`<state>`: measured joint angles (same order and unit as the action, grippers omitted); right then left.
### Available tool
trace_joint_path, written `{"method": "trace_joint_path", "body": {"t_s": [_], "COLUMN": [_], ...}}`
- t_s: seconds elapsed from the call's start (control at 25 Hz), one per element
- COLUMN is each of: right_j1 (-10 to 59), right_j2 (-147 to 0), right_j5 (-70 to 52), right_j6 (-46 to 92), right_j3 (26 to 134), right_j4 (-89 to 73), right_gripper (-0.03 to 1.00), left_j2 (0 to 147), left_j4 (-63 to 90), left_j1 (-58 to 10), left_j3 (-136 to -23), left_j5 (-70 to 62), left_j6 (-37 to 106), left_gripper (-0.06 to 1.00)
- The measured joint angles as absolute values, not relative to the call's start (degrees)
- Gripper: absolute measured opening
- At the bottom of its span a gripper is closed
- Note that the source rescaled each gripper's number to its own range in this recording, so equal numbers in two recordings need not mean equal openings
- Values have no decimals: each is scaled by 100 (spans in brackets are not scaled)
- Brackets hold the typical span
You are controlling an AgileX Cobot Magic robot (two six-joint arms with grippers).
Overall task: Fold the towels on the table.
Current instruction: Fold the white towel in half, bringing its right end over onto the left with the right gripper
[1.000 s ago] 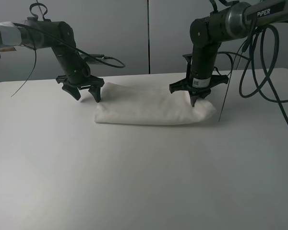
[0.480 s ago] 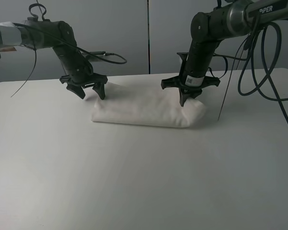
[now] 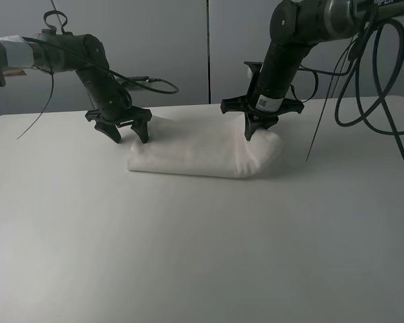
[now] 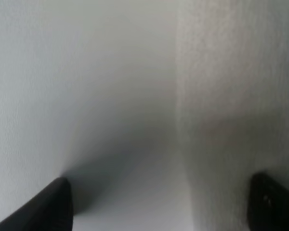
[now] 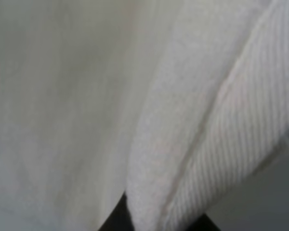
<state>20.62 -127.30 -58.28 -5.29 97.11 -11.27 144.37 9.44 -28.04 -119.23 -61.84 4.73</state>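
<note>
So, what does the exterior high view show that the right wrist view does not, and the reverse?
Only the exterior high view: the table, the whole folded towel, and the open left gripper at its left end. Only the right wrist view: the towel's ribbed border band, seen close. Both: the right gripper shut on the towel's right end.

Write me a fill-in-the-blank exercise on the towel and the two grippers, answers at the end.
1. The left gripper is at one end of the towel with its jaws ___.
2. The right gripper is shut on the ___.
3. The towel's colour is ___.
4. The number of towels on the table is ___.

Missing words: open; towel; white; one.
</note>
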Motion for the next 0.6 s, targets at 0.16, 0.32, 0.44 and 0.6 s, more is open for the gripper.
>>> {"method": "trace_joint_path", "body": {"t_s": [0.16,0.32,0.44,0.6], "right_j1": [2062,2062,2062,2062], "right_j2": [-12717,-12717,-12717,-12717], "right_j5": [-5853,-5853,-5853,-5732], "right_j6": [-174,100,285,538], "right_j3": [9855,9855,9863,9863], "right_j4": [-1770,-2289,-2656,-3255], "right_gripper": [10,10,10,10], "left_j2": [14437,14437,14437,14437], "left_j4": [944,944,944,944], "left_j1": [-2804,-2804,-2804,-2804], "left_j3": [-11923,-11923,-11923,-11923], "left_j5": [-6184,-6184,-6184,-6184], "left_j6": [473,473,473,473], "left_gripper": [94,94,94,94]}}
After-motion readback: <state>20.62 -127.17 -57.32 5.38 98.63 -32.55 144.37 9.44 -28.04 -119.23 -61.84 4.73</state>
